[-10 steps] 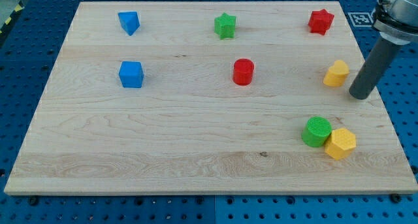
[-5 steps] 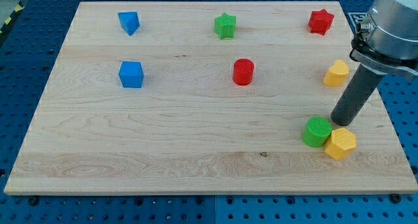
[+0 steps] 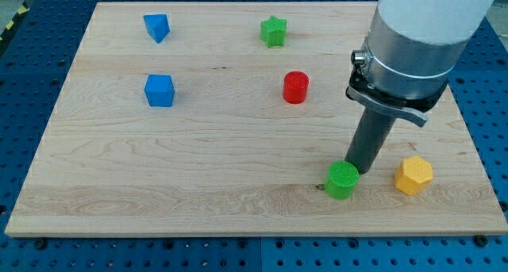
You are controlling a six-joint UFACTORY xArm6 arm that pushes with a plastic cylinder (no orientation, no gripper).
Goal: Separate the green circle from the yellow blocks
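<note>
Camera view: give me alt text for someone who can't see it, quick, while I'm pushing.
My tip touches the green circle near the wooden board's bottom edge; a yellow hexagon block sits apart at its right. Farther up sit a red cylinder, a green star and two blue blocks.

one arm enters from the view's top right, its wide grey-white cylindrical body filling that corner. a dark metal clamp ring sits below the body. a straight dark rod drops from the clamp, leaning slightly toward the view's left as it descends. my tip (image 3: 359, 170) is down at tabletop height, in the lower right part of the view.
</note>
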